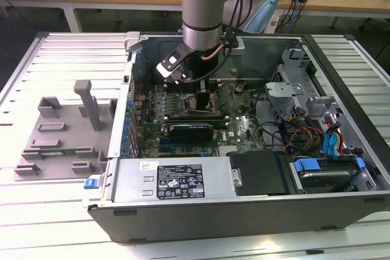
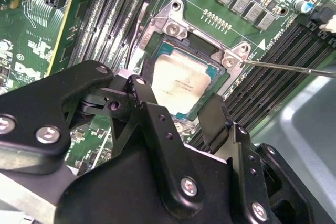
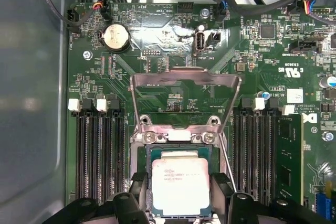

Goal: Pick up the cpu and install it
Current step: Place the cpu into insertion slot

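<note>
In the exterior view, the arm (image 1: 204,10) reaches down into the open computer case (image 1: 244,208). In the second wrist view, the gripper (image 2: 176,103) holds its jaws part open over the cpu (image 2: 178,83). In the first wrist view, the cpu (image 3: 181,184) lies in the socket (image 3: 178,136), beside the raised metal frame (image 3: 185,80).

Matt silvery metal cpu (image 3: 180,184), shiny metal socket frame (image 3: 185,80), glossy motherboard (image 3: 252,51)

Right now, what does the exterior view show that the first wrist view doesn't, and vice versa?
The exterior view gives the open computer case, the grey tray beside it on the exterior view's left, and the arm reaching in. The first wrist view gives the cpu, the raised bracket and a round battery. Both share the green motherboard.
</note>
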`<state>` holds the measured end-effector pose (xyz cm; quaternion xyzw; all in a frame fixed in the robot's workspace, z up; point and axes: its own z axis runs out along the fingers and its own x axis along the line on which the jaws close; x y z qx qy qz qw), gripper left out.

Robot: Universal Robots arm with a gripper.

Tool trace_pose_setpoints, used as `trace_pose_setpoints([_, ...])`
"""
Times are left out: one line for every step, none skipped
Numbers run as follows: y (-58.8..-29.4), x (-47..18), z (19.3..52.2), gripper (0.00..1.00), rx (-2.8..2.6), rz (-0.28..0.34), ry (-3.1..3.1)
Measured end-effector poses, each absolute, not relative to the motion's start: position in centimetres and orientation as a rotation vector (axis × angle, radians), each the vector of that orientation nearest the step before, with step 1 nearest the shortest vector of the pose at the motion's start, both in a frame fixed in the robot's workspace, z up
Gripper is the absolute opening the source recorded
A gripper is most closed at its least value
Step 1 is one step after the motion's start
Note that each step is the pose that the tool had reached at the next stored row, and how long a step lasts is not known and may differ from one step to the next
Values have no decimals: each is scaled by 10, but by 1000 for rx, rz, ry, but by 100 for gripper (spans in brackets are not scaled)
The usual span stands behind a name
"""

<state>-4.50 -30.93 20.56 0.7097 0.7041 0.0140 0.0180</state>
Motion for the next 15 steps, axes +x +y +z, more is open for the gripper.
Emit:
trace_pose_setpoints([-309,-45,207,61,2207,44,2184])
trace_pose_setpoints([-309,-45,209,61,2209,44,2183])
trace_pose_setpoints([-309,-45,209,61,2209,44,2183])
trace_pose_setpoints([-309,-45,209,61,2209,44,2183])
trace_pose_setpoints([-309,-45,209,59,2209,44,2183])
trace_pose_setpoints([-309,-45,209,53,2209,44,2183])
trace_pose_setpoints([-309,-45,209,40,2209,44,2183])
trace_pose_setpoints([-309,-45,209,34,2209,44,2183])
trace_pose_setpoints([-309,-45,209,22,2209,44,2183])
trace_pose_setpoints([-309,-45,210,16,2209,44,2183])
trace_pose_setpoints([-309,-45,210,11,2209,44,2183])
trace_pose_setpoints([-309,-45,210,11,2209,44,2183])
trace_pose_setpoints([-309,-45,210,11,2209,44,2183])
trace_pose_setpoints([-309,-45,210,11,2209,44,2183])
trace_pose_setpoints([-309,-45,210,11,2224,43,2167])
